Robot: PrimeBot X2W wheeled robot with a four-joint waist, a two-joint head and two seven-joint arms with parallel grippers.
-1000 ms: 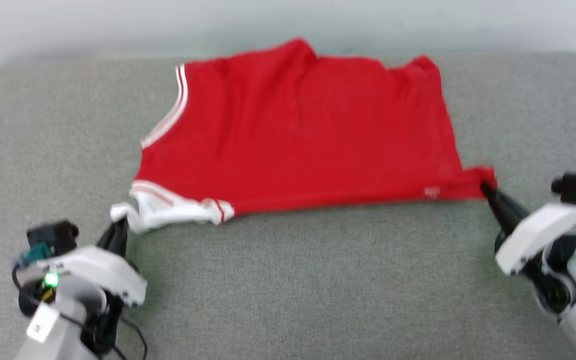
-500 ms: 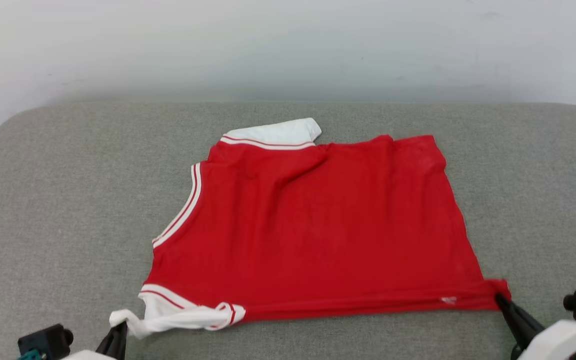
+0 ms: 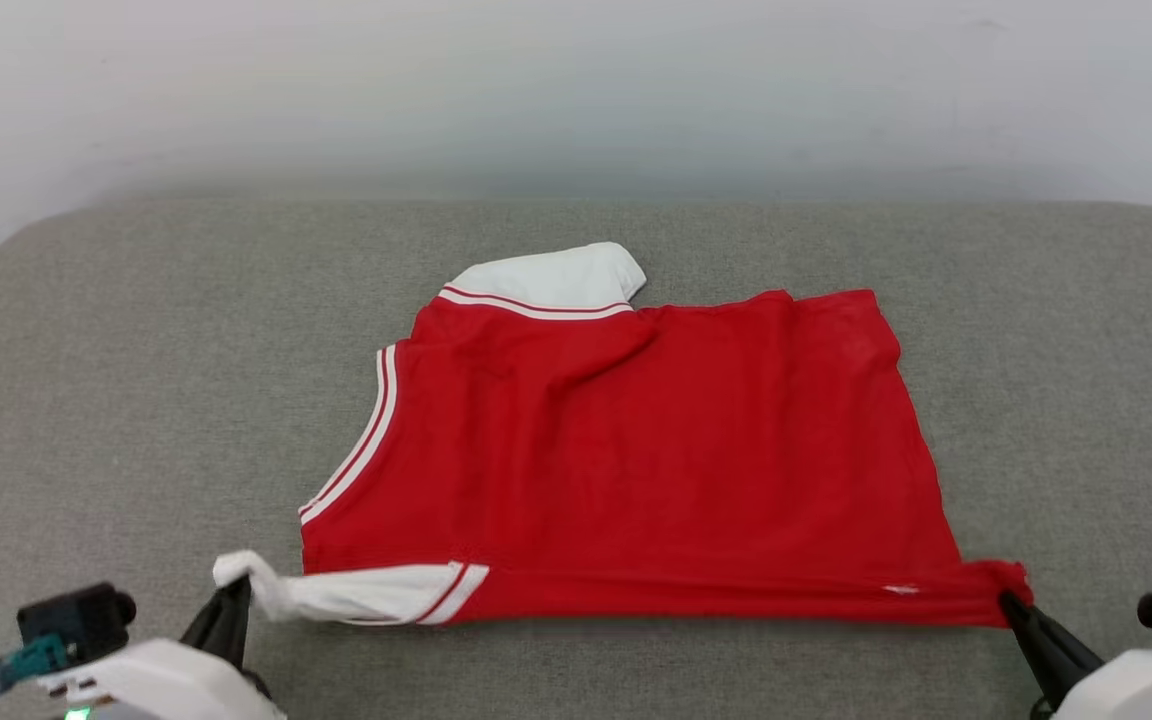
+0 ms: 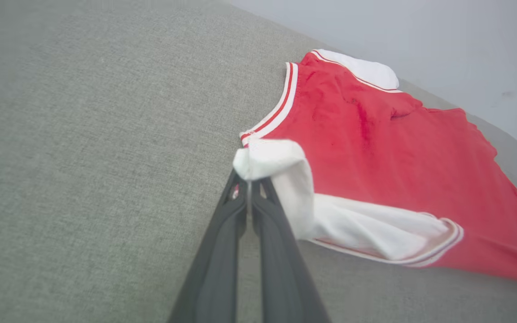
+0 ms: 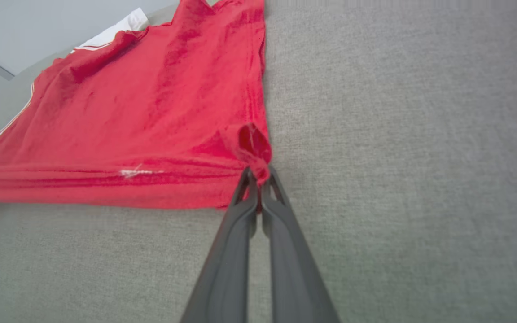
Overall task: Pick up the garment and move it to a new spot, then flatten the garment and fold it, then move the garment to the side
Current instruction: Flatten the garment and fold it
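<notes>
a grey fabric cushion (image 3: 136,400) against a pale wall carries the garment (image 3: 636,460), spread near its front edge. the left gripper (image 3: 234,592) pinches a white sleeve tip; the right gripper (image 3: 1008,600) pinches the red corner.

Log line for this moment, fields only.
left gripper: shut on garment sleeve | right gripper: shut on garment corner | garment: spread on grey surface

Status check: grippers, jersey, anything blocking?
Left gripper shut on white sleeve, right gripper shut on red hem corner. Garment spread on grey cushion, near edge taut. No obstruction seen.
</notes>
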